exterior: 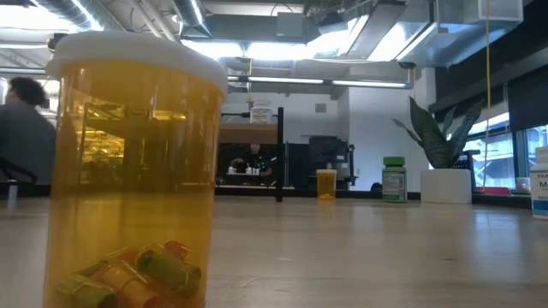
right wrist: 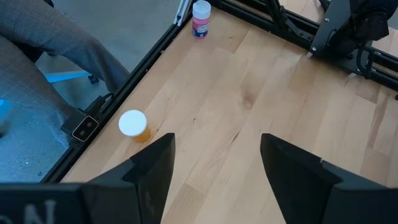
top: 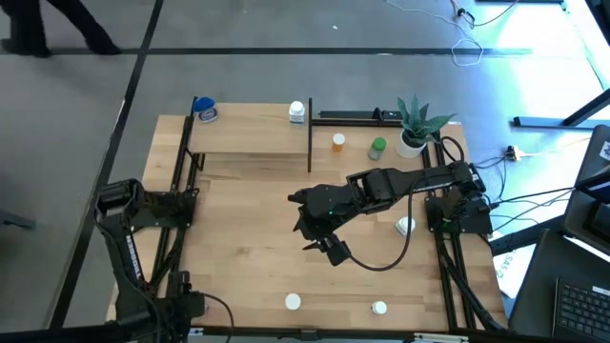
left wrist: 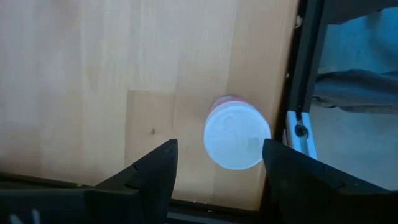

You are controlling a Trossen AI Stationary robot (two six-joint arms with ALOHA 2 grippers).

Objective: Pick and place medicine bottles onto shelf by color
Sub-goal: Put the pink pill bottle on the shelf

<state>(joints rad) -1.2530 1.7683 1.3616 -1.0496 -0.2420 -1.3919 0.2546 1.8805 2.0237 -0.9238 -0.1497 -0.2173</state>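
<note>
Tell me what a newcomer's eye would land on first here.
The right gripper, fingers open, reaches out over mid-table, holding nothing. In the low view an orange bottle with coloured capsules inside looms right at the camera. A blue bottle and a white bottle stand on the shelf.

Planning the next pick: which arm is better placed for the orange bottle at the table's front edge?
Right. The right gripper is open over mid-table, facing the orange bottle. The left gripper is open over a pink bottle instead.

The name TROSSEN is legible on the left arm — bottle labels are too blurred.
</note>
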